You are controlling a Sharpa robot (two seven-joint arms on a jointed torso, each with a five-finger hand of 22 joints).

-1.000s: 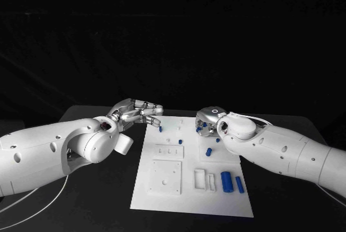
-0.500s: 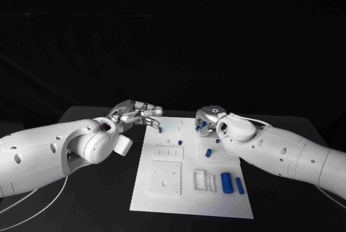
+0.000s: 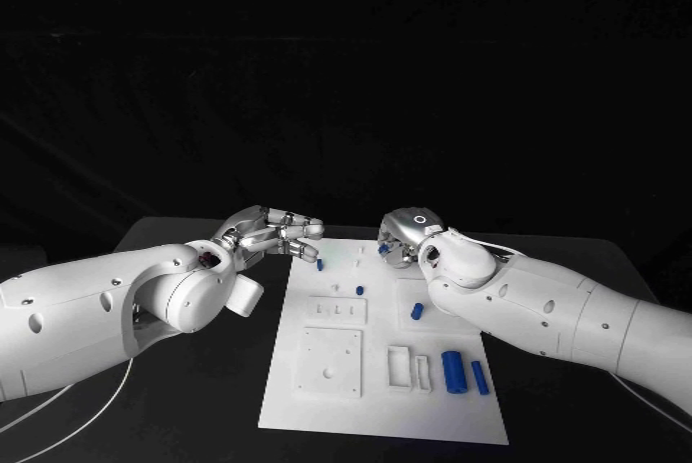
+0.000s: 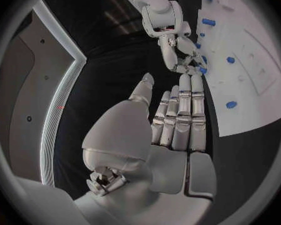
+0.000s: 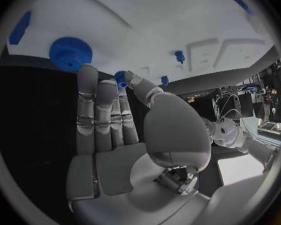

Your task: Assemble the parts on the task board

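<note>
The white task board (image 3: 382, 383) lies in the middle of the black table. My right hand (image 3: 408, 238) hovers over its far edge and pinches a small blue gear (image 5: 120, 77) between thumb and a fingertip. A larger blue gear (image 5: 70, 52) sits on the board just beyond those fingers. My left hand (image 3: 274, 233) hangs at the board's far left corner with straight fingers, thumb apart, holding nothing. A small blue peg (image 3: 320, 265) stands close to it. Two more pegs (image 3: 358, 288) (image 3: 417, 310) stand mid-board, and two blue cylinders (image 3: 451, 371) (image 3: 479, 377) lie at the near right.
White raised blocks (image 3: 332, 358) and slotted frames (image 3: 400, 365) occupy the board's near half. Black table (image 3: 188, 403) surrounds the board on both sides. My two hands are about a hand's width apart across the far edge.
My right hand has moved left and a little farther back along the board's far edge, the small blue gear going with it. My left hand has barely shifted.
</note>
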